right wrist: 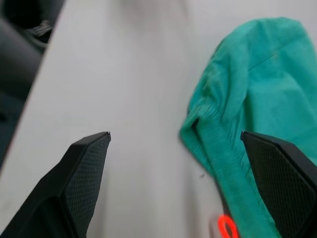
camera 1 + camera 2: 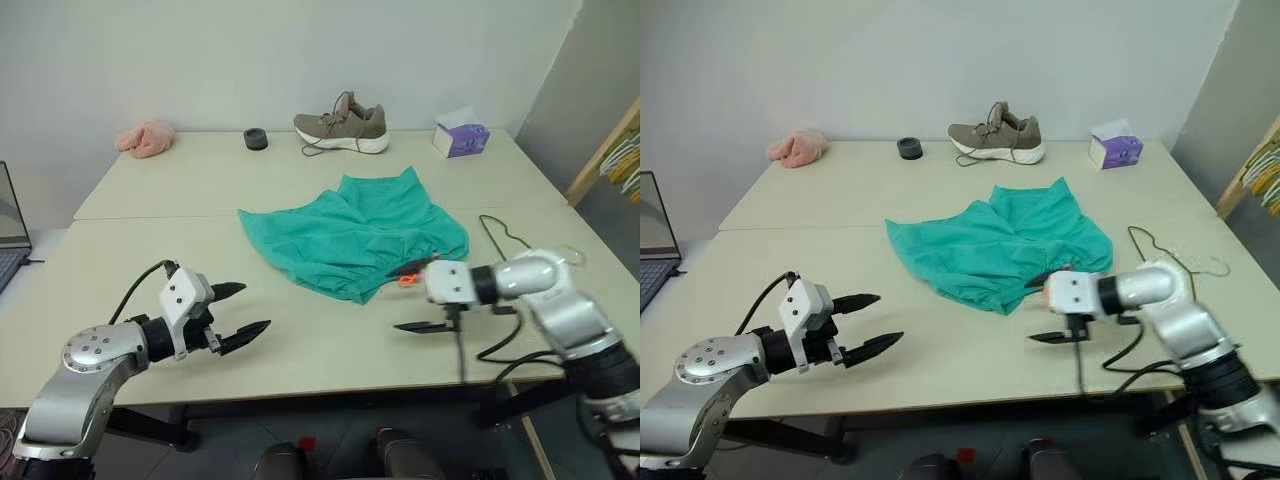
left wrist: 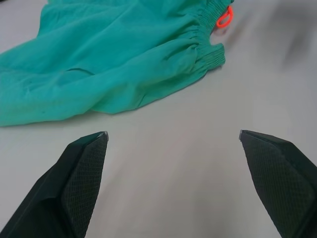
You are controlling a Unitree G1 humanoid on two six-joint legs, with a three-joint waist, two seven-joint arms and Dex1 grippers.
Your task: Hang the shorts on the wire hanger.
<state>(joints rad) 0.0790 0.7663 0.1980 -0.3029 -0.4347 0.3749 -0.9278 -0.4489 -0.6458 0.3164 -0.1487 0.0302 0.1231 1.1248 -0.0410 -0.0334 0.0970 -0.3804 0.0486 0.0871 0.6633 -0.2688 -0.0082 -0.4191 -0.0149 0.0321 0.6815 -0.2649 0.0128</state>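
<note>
Both tools — left [image 2: 240, 310], right [image 2: 418, 295] — gape empty; shorts [image 2: 355, 235] bunched mid-table could snag the hanger [image 2: 1165, 250] near the right edge.

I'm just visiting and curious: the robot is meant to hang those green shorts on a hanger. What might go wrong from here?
1. Both the left gripper and the right gripper are open and empty, and the shorts lie crumpled, so a pinch may catch only a loose fold.
2. The hanger is thin wire lying flat on the table, likely hard to pick up.
3. A black cable trails near the right arm and could snag.
</note>
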